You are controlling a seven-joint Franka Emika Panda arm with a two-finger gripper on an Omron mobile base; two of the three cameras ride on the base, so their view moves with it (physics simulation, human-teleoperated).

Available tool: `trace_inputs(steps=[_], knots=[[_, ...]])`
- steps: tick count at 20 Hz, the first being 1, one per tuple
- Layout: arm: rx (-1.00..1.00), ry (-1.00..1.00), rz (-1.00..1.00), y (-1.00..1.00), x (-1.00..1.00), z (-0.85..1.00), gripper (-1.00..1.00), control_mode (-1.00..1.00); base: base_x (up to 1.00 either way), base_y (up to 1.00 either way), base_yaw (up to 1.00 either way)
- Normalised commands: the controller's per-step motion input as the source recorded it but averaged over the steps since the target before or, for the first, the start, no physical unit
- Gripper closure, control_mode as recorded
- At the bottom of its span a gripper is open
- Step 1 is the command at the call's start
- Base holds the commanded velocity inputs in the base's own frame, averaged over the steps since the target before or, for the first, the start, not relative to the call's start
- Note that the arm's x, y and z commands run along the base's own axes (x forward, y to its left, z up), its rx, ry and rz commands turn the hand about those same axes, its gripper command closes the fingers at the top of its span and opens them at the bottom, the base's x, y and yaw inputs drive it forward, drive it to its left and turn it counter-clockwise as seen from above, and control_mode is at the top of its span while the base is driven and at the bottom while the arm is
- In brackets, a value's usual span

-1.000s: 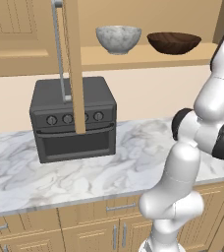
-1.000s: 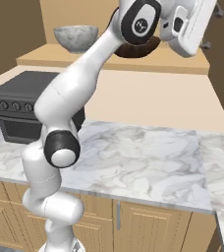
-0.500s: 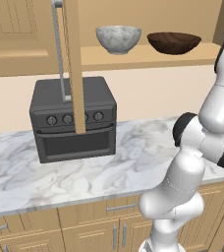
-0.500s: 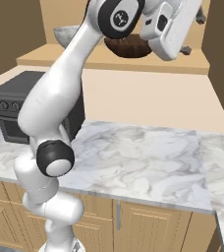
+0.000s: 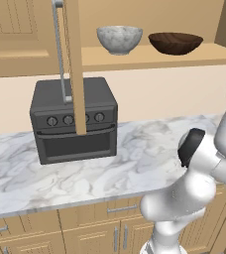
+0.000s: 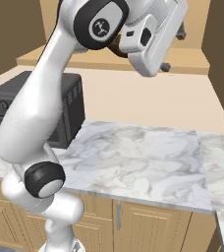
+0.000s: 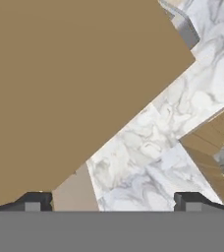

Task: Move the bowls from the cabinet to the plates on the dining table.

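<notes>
1. Stone bowl (image 5: pixel 119 38): grey-white marbled, pale mottling; on the tan shelf (image 5: pixel 135 57) above the oven.
2. Wood bowl (image 5: pixel 175 42): dark brown, grained; to the right of the stone bowl.
3. Cabinet door (image 5: pixel 74 64): light tan wood, silver bar handle (image 5: pixel 60 49); hangs in front of the oven.
4. Oven (image 5: pixel 74 119): matte black-charcoal, grey knobs.
5. Surface (image 5: pixel 135 158) under the oven: white-grey veined marble.
6. Drawer fronts (image 5: pixel 105 223) below the surface: light tan wood, silver pulls.
7. Arm (image 6: pixel 45 108): white, dark joints.
8. End effector (image 7: pixel 112 202): dark fingertips (image 7: pixel 35 202).

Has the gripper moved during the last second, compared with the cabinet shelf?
Yes. In the right base view the gripper has swung left and downward against the shelf.
</notes>
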Motion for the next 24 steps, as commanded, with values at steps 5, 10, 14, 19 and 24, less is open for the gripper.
trace_inputs(steps=[5, 10, 14, 19, 24], knots=[[0.0, -0.07, 0.1, 0.4, -0.35, -0.53, -1.0, -1.0, 0.0, 0.0, 0.0], [0.0, -0.02, 0.13, 0.38, -0.26, -0.35, -1.0, -1.0, 0.0, 0.0, 0.0], [0.0, 0.04, 0.14, 0.38, -0.12, -0.05, -1.0, -1.0, 0.0, 0.0, 0.0], [0.0, 0.06, 0.15, 0.37, -0.05, 0.03, -1.0, -1.0, 0.0, 0.0, 0.0], [0.01, 0.06, 0.15, 0.32, 0.02, 0.16, -1.0, -1.0, 0.0, 0.0, 0.0]])
